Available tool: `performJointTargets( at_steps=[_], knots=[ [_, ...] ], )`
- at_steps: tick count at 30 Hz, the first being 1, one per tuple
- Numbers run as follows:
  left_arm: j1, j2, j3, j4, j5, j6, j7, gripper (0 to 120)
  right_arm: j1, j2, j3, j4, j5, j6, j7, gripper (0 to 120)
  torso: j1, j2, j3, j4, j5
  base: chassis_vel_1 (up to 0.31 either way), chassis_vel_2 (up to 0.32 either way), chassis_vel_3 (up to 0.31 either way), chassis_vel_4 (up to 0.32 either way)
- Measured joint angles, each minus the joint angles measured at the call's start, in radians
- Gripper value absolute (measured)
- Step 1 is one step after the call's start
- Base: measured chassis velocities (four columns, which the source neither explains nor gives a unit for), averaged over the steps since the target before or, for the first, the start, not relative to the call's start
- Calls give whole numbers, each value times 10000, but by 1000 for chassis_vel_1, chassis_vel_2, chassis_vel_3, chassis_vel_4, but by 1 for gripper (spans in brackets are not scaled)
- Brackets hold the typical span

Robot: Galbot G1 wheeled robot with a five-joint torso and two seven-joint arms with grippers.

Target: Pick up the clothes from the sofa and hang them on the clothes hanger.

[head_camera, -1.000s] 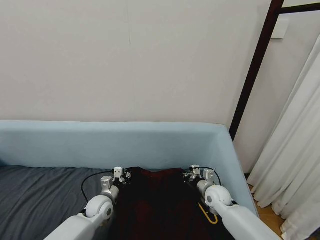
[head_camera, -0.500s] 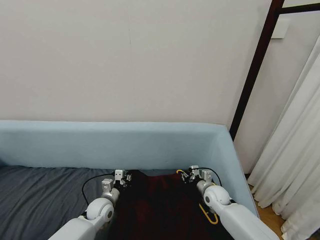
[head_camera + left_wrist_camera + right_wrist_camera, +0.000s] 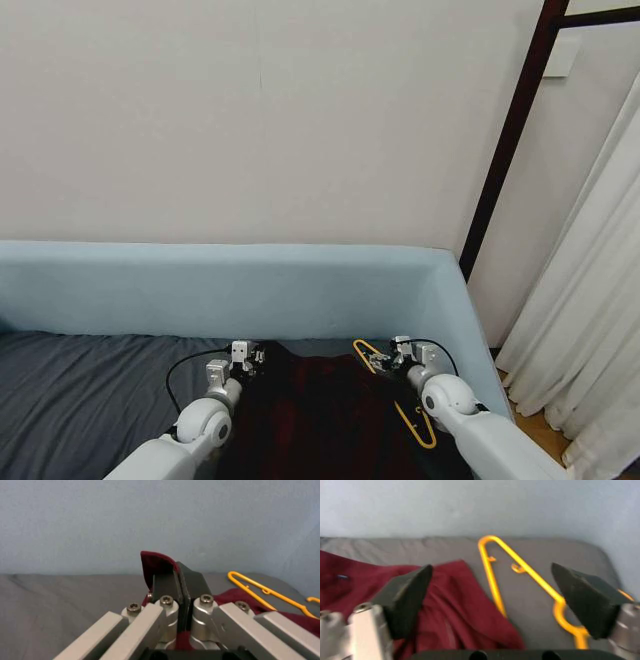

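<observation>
A dark red garment [image 3: 315, 400] lies on the grey sofa seat [image 3: 70, 390] between my two arms. My left gripper [image 3: 248, 353] is shut on a folded edge of the garment [image 3: 159, 565], holding it slightly off the seat in front of the blue backrest. My right gripper [image 3: 396, 352] is open, with its fingers [image 3: 407, 594] spread wide above the seat. Between them, on the seat, lies a yellow hanger [image 3: 520, 570] beside the garment's edge [image 3: 435, 600]. The hanger [image 3: 372, 354] runs past my right wrist.
The light blue sofa backrest [image 3: 250, 285] rises just ahead of both grippers, and its end wall [image 3: 455, 310] closes the right side. A dark wooden rack post [image 3: 508, 135] and a white curtain [image 3: 590, 320] stand further right.
My right gripper has let go of the garment's right corner and shifted right. That corner has dropped and the yellow hanger's hook is now uncovered. The left gripper keeps its hold.
</observation>
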Motion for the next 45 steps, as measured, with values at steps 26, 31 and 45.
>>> performJointTargets(
  at_steps=[26,31,45],
  knots=[
    [690,649,28,-771,990,-692,464,0,138,560,359,-3290,-1652,-75,-1065,99,0,0,0,-2,-2,0,0,0,0],
    [710,650,34,-780,1021,-699,467,0,186,685,367,-3646,-1900,108,-1280,100,0,0,0,0,-3,0,0,0,0],
    [578,372,285,-724,1067,-692,453,0,390,1101,716,-4520,-2361,185,-1589,69,0,0,0,-2,-2,0,0,0,0]
  ],
)
